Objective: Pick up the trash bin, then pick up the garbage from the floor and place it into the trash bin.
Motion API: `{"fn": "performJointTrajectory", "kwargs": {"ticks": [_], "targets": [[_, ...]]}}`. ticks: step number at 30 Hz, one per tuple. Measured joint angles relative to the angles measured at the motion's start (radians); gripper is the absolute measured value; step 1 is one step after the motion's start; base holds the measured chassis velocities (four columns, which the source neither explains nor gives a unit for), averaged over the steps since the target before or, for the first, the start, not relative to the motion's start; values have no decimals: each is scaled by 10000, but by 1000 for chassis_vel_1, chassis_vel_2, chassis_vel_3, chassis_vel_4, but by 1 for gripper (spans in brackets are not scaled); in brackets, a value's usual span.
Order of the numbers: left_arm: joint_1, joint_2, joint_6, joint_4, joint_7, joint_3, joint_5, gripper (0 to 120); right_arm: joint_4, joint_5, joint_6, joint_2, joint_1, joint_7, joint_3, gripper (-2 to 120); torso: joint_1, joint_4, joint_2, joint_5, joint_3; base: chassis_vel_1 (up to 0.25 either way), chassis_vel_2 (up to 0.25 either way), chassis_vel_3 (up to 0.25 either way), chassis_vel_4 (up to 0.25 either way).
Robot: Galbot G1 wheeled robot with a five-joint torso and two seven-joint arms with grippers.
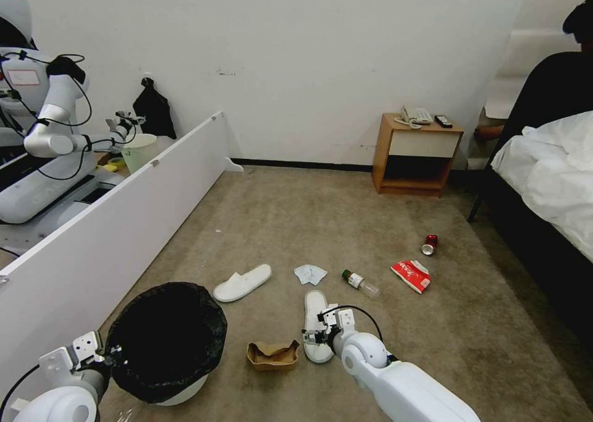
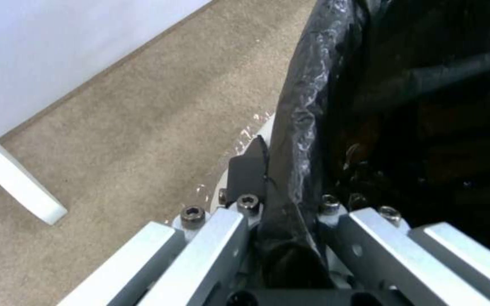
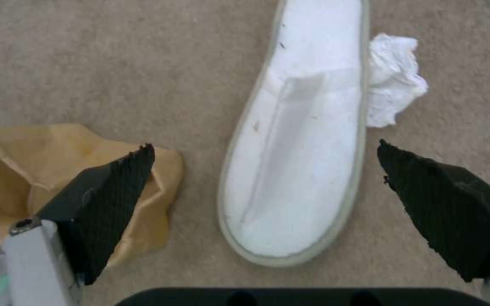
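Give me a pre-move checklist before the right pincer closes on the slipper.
1. Left pincer clamped on trash bin rim: ok.
2. Right pincer open: ok.
3. Near slipper lies between its fingers: ok.
4. Cardboard scrap clear of the fingers: not ok, one finger overlaps it.
5. Crumpled tissue touches the slipper's edge: yes.
6. Bin mouth unobstructed: ok.

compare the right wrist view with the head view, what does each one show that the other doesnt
Right wrist only: a crumpled tissue tucked against the slipper's far side, and the right gripper with open jaws straddling the slipper.

Head only: the trash bin held at its rim by the left gripper, a second slipper, the bottle, red packet and can.

Both: the near slipper and the cardboard scrap.
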Motion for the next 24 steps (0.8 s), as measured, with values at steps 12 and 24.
{"fn": "performJointTrajectory", "kwargs": {"ticks": [12, 24], "targets": [[23, 17, 0, -23, 9, 8, 15, 1, -265, 362, -175, 156, 2, 384, 90, 100, 0, 0, 0, -1, 0, 0, 0, 0, 0], [74, 84, 0, -34, 20, -15, 11, 1, -1403, 366, -17, 786, 516, 428, 2, 100, 0, 1, 0, 0, 0, 0, 0, 0, 0]]}}
